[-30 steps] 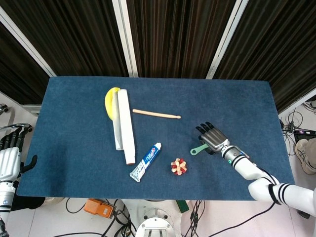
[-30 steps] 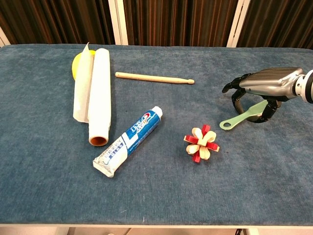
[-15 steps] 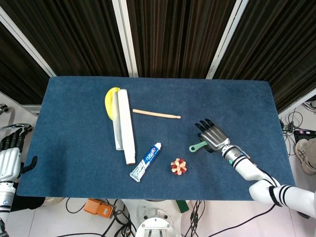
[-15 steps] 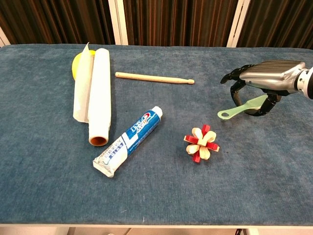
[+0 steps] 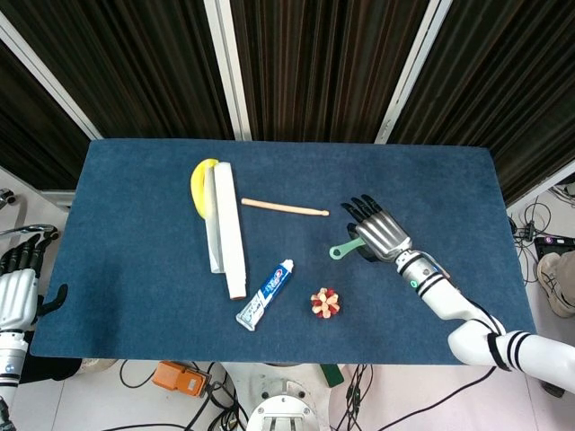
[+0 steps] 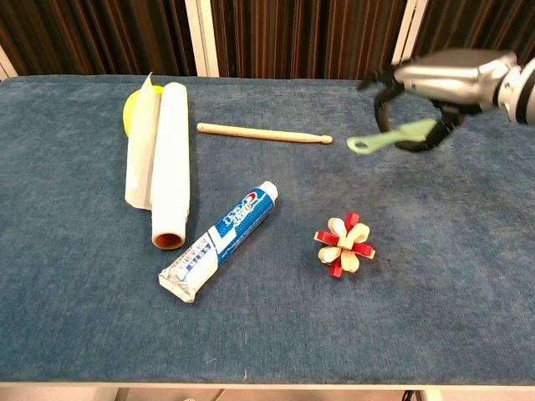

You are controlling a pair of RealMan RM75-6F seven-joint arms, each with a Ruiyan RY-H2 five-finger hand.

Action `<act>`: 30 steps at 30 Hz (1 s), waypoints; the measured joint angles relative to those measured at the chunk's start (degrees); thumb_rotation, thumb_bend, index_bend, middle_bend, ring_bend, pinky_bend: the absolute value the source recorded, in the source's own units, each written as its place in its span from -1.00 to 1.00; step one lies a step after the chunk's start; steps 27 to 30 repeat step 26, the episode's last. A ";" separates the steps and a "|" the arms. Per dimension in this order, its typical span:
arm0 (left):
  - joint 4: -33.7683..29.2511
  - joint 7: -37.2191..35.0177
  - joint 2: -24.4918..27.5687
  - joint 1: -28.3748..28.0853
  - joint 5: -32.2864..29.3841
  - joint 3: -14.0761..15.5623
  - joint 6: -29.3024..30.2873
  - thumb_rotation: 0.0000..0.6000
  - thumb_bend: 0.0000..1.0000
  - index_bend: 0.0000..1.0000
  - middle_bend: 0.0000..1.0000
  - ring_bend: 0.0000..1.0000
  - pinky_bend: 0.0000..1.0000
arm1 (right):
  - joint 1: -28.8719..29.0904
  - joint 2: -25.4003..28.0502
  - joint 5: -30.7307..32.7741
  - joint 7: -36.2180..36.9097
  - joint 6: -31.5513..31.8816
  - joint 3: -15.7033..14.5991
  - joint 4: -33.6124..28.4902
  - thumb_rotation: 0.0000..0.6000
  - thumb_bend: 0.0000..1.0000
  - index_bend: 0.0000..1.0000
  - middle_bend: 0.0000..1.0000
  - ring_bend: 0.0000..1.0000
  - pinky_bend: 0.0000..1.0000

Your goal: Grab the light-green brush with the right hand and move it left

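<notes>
My right hand (image 5: 380,233) (image 6: 435,88) grips the light-green brush (image 5: 344,249) (image 6: 386,138) and holds it lifted above the blue cloth, right of centre. The brush's handle with its ring end sticks out to the left of the fingers; the head is hidden inside the hand. My left hand (image 5: 18,269) hangs off the table's left edge with fingers apart and nothing in it; the chest view does not show it.
A wooden drumstick (image 5: 284,208) lies left of the brush. Below it sit a red-and-cream flower toy (image 5: 325,303) and a toothpaste tube (image 5: 266,293). A paper roll (image 5: 230,230) and a yellow object (image 5: 202,184) lie further left on the blue table (image 5: 135,269).
My right hand has risen off the cloth with the brush in it and moved left and toward the table's far side. The left hand has stayed put.
</notes>
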 measured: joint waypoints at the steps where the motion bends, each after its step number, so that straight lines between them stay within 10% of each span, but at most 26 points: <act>1: -0.01 -0.01 0.00 0.01 0.04 0.00 0.05 1.00 -0.35 -0.82 -1.00 -1.00 -0.90 | 0.41 0.26 0.06 0.10 0.49 1.03 -0.88 1.00 0.29 0.76 -0.77 -0.84 -0.89; 13: 0.01 -0.20 0.00 0.06 0.36 0.12 0.15 1.00 -0.35 -0.82 -1.00 -1.00 -0.90 | 6.01 4.06 2.85 -2.31 2.81 10.34 -8.28 1.00 0.29 0.83 -0.77 -0.83 -0.85; 30: -0.08 -0.37 -0.10 0.18 0.61 0.16 0.49 1.00 -0.35 -0.82 -1.00 -1.00 -0.90 | 7.69 10.18 5.78 -4.76 4.45 13.90 -15.36 1.00 0.29 0.83 -0.77 -0.83 -0.84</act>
